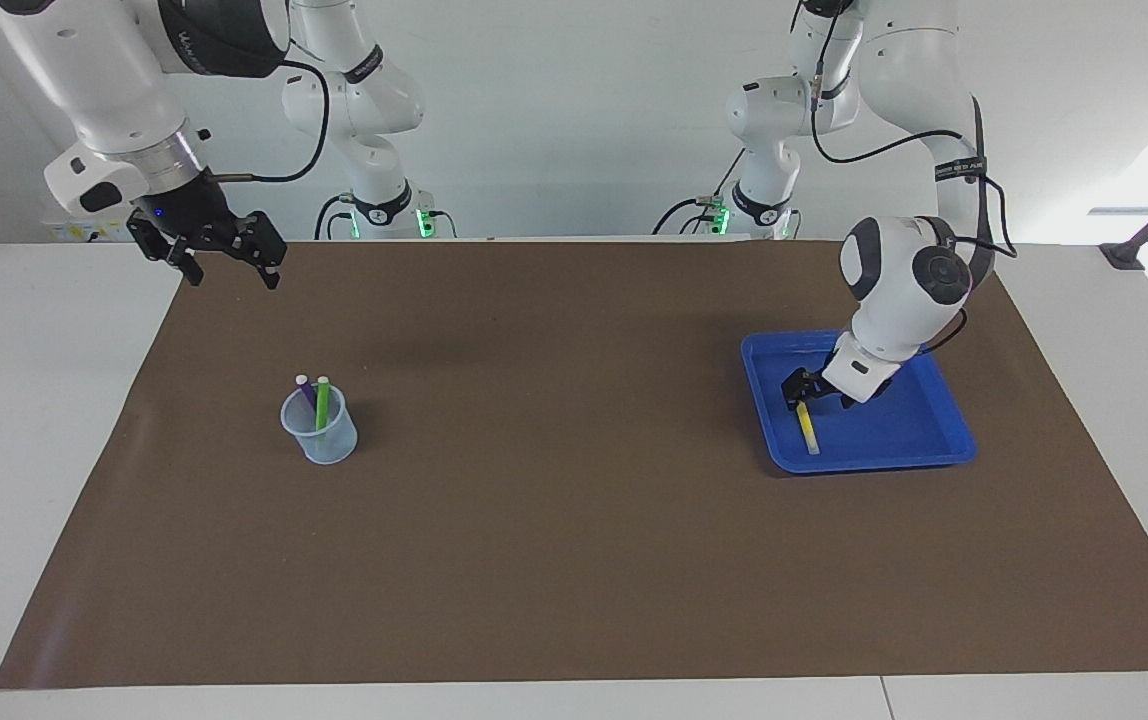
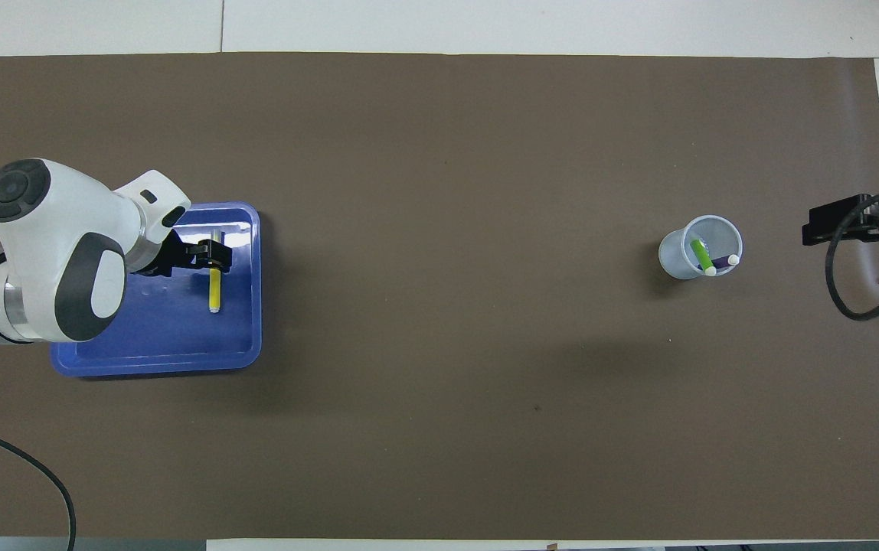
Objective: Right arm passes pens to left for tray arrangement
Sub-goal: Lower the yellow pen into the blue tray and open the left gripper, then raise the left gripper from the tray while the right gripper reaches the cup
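Now the left gripper (image 1: 806,392) stands with fingers spread over the yellow pen (image 1: 808,430) lying in the tray (image 1: 934,440), so it should lift straight up, while the right gripper (image 1: 224,262), also spread wide, waits.

Yellow pen (image 1: 808,431) lying flat in bright-blue tray (image 1: 924,440) at the left arm's end, purple pen (image 1: 305,390) and green pen (image 1: 322,401) standing tilted in a pale cup (image 1: 326,438) toward the right arm's end

White arms; black fingers (image 1: 792,393); black cables
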`<state>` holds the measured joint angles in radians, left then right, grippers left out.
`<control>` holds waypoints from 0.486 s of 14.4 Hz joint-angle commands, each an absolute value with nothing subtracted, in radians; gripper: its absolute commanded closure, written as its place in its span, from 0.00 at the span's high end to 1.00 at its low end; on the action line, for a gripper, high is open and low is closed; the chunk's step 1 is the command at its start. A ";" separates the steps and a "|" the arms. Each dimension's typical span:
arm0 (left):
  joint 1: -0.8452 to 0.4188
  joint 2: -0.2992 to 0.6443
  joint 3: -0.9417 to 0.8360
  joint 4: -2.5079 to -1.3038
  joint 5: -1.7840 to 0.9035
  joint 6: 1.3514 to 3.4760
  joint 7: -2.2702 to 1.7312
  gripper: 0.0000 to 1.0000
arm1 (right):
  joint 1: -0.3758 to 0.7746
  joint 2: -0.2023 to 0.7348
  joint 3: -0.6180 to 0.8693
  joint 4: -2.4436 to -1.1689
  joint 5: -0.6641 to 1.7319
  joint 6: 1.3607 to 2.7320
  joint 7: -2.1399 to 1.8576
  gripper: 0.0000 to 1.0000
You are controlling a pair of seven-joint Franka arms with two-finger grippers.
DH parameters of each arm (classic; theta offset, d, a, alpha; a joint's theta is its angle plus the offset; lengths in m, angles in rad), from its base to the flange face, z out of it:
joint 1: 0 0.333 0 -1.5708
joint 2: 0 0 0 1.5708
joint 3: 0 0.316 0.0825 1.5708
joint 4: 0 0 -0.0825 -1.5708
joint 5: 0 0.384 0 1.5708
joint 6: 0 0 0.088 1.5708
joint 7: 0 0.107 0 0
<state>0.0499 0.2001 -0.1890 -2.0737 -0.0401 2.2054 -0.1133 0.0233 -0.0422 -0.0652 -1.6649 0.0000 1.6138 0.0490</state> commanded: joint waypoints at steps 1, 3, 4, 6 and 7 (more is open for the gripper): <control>0.069 0.201 -0.192 -2.075 -0.025 2.223 -0.192 1.00 | 0.021 -0.037 -0.066 -1.657 -0.020 1.612 0.035 1.00; 0.078 0.201 -0.192 -2.071 -0.066 2.223 -0.198 1.00 | 0.020 -0.038 -0.066 -1.651 -0.020 1.612 0.034 1.00; 0.095 0.202 -0.192 -2.060 -0.131 2.223 -0.207 1.00 | 0.020 -0.038 -0.066 -1.651 -0.020 1.614 0.034 1.00; 0.127 0.202 -0.192 -2.040 -0.265 2.224 -0.251 1.00 | 0.025 -0.038 -0.066 -1.651 -0.020 1.614 0.035 1.00; 0.149 0.202 -0.192 -2.031 -0.328 2.226 -0.282 1.00 | 0.025 -0.038 -0.066 -1.651 -0.021 1.614 0.035 1.00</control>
